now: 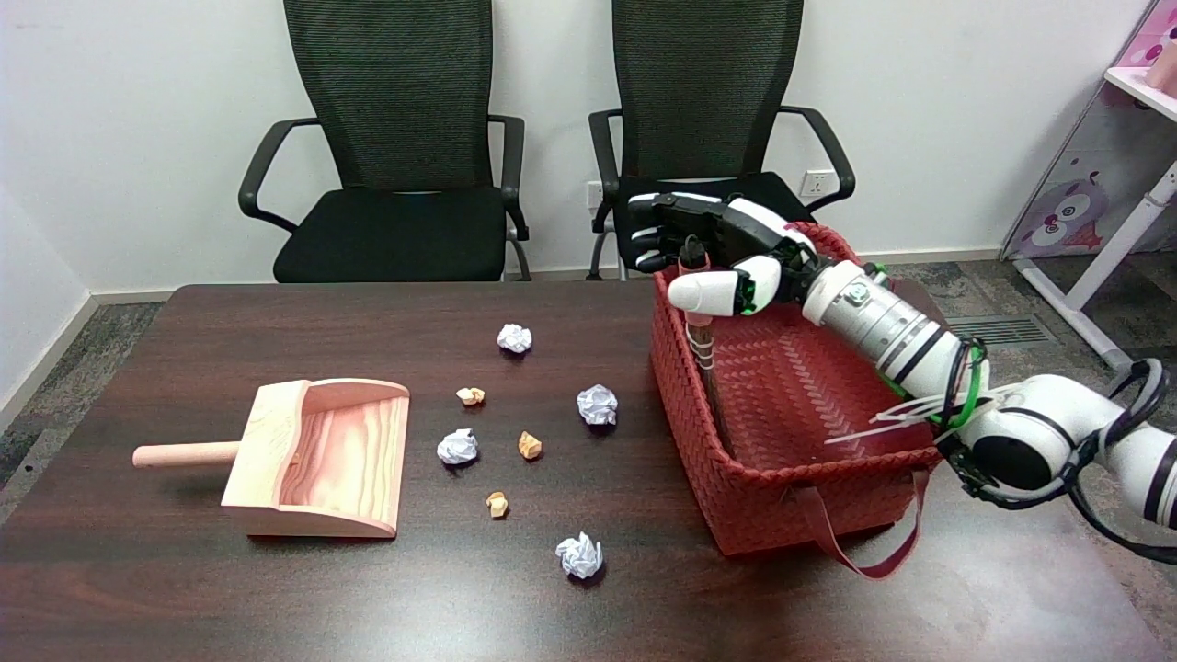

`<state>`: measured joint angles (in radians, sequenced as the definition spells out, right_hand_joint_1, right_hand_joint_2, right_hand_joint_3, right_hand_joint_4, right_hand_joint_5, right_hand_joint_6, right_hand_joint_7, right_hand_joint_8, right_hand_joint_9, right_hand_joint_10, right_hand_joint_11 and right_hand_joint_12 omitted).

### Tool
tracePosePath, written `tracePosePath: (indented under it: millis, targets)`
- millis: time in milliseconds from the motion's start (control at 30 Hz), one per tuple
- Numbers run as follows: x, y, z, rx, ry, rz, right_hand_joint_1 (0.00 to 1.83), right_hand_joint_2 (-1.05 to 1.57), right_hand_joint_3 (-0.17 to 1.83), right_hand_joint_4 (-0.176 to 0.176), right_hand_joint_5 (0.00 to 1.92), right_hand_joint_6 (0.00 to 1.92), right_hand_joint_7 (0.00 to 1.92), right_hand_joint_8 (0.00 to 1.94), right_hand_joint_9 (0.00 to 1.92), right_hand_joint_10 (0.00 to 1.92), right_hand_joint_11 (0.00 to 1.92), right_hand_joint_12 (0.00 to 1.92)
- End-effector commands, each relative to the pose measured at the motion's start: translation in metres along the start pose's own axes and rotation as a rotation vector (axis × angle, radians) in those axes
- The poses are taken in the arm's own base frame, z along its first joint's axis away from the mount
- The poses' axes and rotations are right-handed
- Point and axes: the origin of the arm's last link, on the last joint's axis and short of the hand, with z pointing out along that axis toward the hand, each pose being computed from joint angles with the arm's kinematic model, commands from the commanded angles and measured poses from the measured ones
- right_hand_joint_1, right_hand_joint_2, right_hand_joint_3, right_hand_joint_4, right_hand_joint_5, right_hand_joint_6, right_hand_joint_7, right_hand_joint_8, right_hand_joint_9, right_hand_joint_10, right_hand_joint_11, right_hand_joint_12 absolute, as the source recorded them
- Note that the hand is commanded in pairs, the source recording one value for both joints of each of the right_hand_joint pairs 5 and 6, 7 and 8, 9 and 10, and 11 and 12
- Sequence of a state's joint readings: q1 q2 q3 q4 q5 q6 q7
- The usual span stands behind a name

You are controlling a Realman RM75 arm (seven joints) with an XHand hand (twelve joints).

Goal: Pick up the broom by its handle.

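Nearest the table's (138,588) front edge: one crumpled white paper ball (579,555), loose litter, presumably meant for sweeping. Behind it, toward the left edge, a wooden dustpan (317,457), mouth facing right toward the scatter, handle pointing left. Mid-table: more white paper balls and small tan scraps (528,445), lying well apart from one another. Right side: a red woven basket (782,496), a strap hanging over its front wall. Inside the basket, against its left wall, the broom (706,354) leans nearly upright, its handle top rising above the far left corner of the rim, which leaves it free to be taken from above. At that far corner, my right hand (713,248): thumb across the near side of the handle top, fingers curled round the far side. I judge it placed around the broom handle, though how firmly it grips, if at all, I cannot tell. Broom not yet lifted clear, its lower part low in the basket. Beyond the far edge: two black office chairs (405,138) against the wall.
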<state>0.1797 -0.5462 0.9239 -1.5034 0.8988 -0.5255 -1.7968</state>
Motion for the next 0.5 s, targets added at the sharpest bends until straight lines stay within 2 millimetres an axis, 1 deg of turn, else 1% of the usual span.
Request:
tracePosePath:
  millis: [33, 500]
  targets:
    - [-0.0168, 0.0125, 0.0030, 0.027, 0.002, 0.052, 0.95, -0.06, 0.91, -0.142, 0.33, 0.33, 0.33, 0.33, 0.46, 0.46, 0.59, 0.59]
    - [-0.0184, 0.0184, -0.0007, 0.016, 0.002, 0.054, 0.95, -0.01, 0.91, -0.145, 0.34, 0.34, 0.34, 0.34, 0.46, 0.46, 0.60, 0.60]
